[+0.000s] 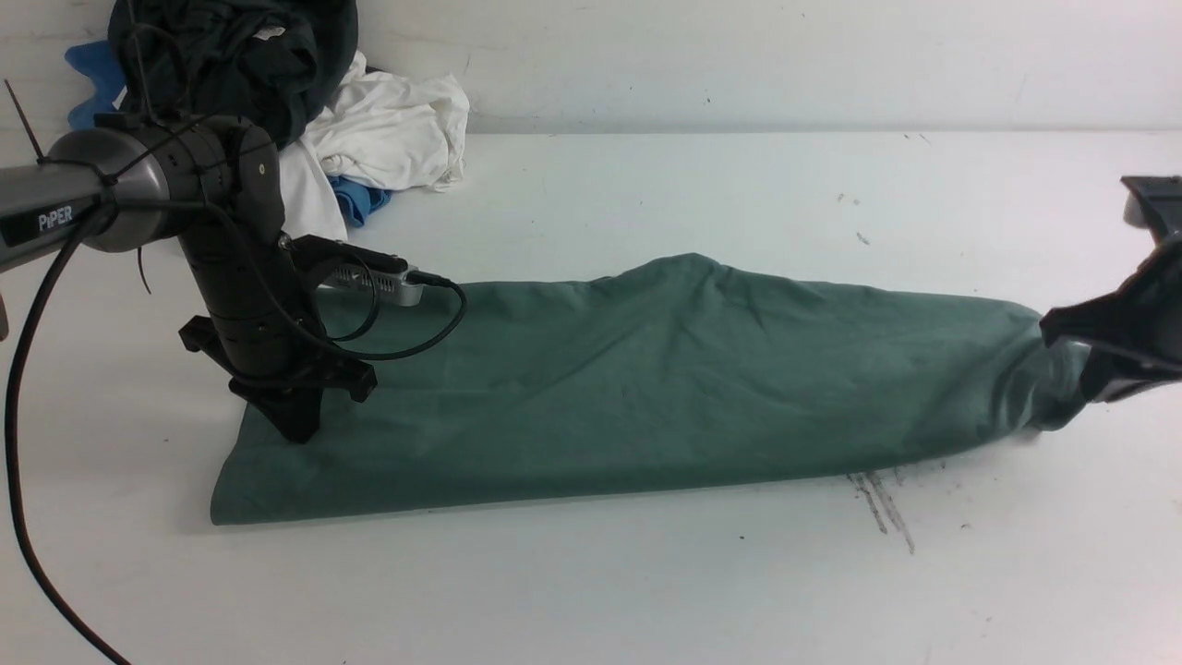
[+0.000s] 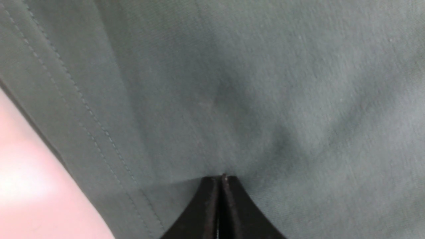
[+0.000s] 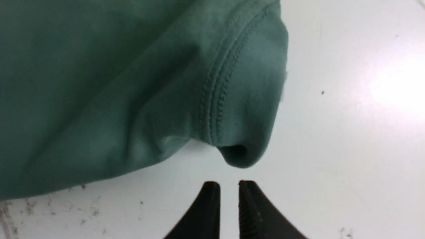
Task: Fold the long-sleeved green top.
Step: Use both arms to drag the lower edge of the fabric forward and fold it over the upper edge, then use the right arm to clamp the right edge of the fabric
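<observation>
Green long-sleeved top (image 1: pixel 646 388) is lying along the tabletop (image 1: pixel 646 591) as one long narrow band, so the lengthwise folding is looking done. Left jaws are clenched, tips pressing into cloth beside a stitched hem; can't tell if fabric is pinched. Right jaws are standing slightly parted, grasping nothing, with the seamed end just ahead of the tips. Crosswise folds are looking undone.

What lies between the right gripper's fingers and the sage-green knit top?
Only a narrow strip of bare white table: in the right wrist view the right gripper stands slightly open, just short of the stitched end of the sage-green knit top.
</observation>
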{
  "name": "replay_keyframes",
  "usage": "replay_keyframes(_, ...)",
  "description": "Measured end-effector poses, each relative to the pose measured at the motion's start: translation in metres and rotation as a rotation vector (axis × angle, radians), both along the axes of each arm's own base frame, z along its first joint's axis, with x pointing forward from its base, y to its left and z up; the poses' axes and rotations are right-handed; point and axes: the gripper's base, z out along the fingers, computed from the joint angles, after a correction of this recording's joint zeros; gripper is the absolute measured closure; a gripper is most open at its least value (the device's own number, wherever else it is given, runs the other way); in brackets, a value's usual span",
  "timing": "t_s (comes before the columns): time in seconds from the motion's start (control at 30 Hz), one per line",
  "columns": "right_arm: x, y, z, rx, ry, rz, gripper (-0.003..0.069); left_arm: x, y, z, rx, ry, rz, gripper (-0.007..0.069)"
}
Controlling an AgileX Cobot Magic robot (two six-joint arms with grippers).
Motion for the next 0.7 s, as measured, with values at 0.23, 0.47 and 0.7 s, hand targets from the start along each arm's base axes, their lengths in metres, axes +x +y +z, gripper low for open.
replay_keyframes(0.23,0.015,-0.001,-0.019,0.016,-0.064,-0.040,0.0270,0.000,0.000,0.000,-0.001,0.000,0.001,0.0632)
replay_keyframes(0.47,0.032,-0.003,-0.047,0.037,-0.110,-0.119,0.0048,0.000,0.000,0.000,-0.002,0.001,0.001,0.0632)
replay_keyframes(0.7,0.042,0.001,-0.063,0.093,-0.120,-0.120,0.0156,0.000,0.000,0.000,-0.002,0.003,0.001,0.0632)
